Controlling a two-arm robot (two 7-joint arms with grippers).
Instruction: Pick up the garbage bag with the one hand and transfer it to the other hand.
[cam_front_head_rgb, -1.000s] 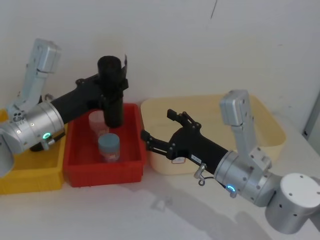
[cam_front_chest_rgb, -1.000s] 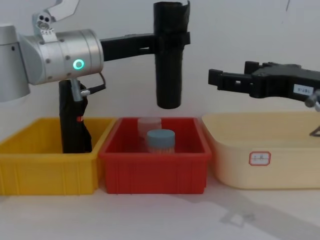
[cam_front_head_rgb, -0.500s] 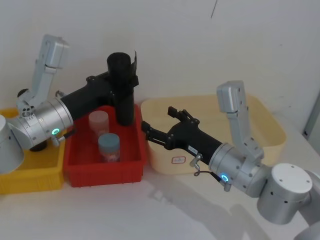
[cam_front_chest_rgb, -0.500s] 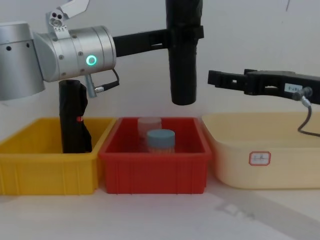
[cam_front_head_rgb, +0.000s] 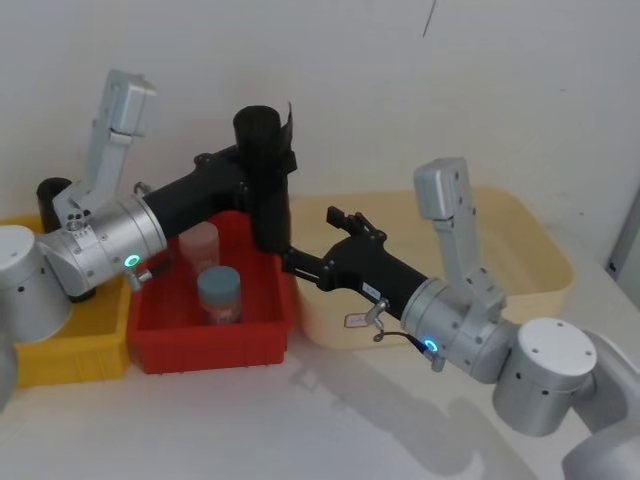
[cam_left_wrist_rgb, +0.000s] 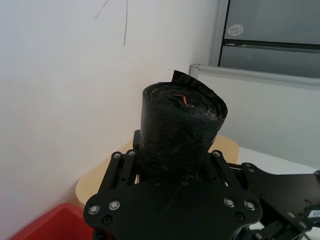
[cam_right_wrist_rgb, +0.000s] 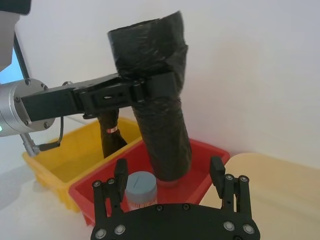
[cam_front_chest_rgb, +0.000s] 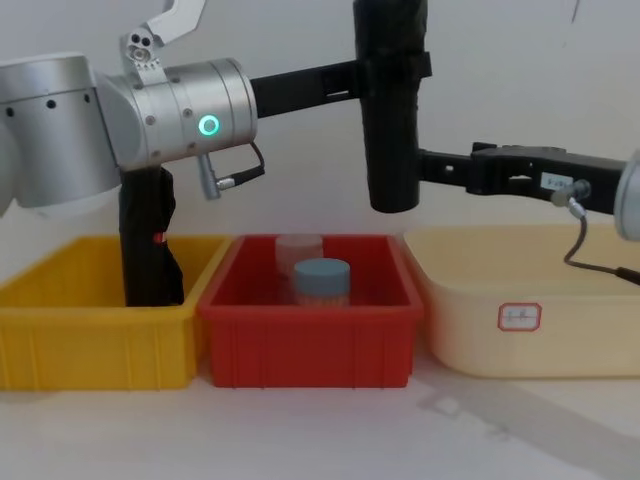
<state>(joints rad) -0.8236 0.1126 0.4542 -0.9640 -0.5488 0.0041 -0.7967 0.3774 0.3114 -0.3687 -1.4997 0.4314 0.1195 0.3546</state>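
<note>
You're about halfway, I'd say: pickup's done, handoff isn't. The left gripper (cam_front_chest_rgb: 394, 70) (green-ring arm) is pinching the garbage bag (cam_front_chest_rgb: 392, 130) around its upper part and holds it upright in the air. That puts it over the right side of the red bin (cam_front_chest_rgb: 300, 345), well clear of the blue-lidded jar (cam_front_chest_rgb: 322, 280) sitting in there. The right gripper (cam_front_head_rgb: 310, 237) (blue-ring arm) reaches in over the cream tub (cam_front_head_rgb: 545, 255) with its fingers spread wide, aimed at the lower part of the roll. In the right wrist view the bottom end of the bag lines up with the gap between the two fingers. In the chest view the tips look right at the bag's edge, but I can't tell if they're actually around it or just short. Nothing's clamped on that side either way. What's left: get those fingers around the roll, close them, then let go with the left.
</note>
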